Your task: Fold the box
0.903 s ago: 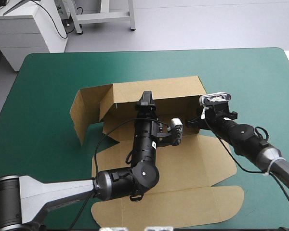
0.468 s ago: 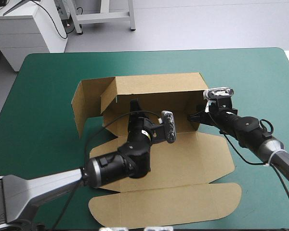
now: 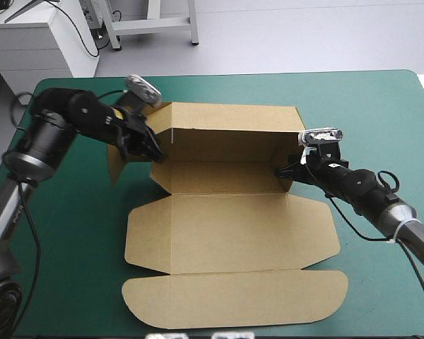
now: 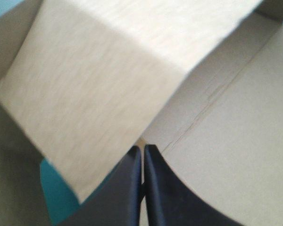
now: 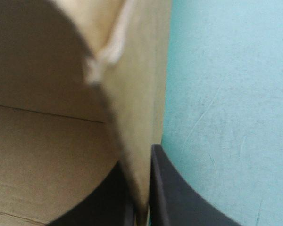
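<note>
Firmly brace the box with the right pincer, clamped on its wall; tuck the flap with the closed, empty left pincer.

Beyond teal-green table cover: pale grey floor; white cabinet far left; metal frame legs alongside.

High camera looking down on whole box; wrist cameras peering close at box's left and right walls, sharing board.
</note>
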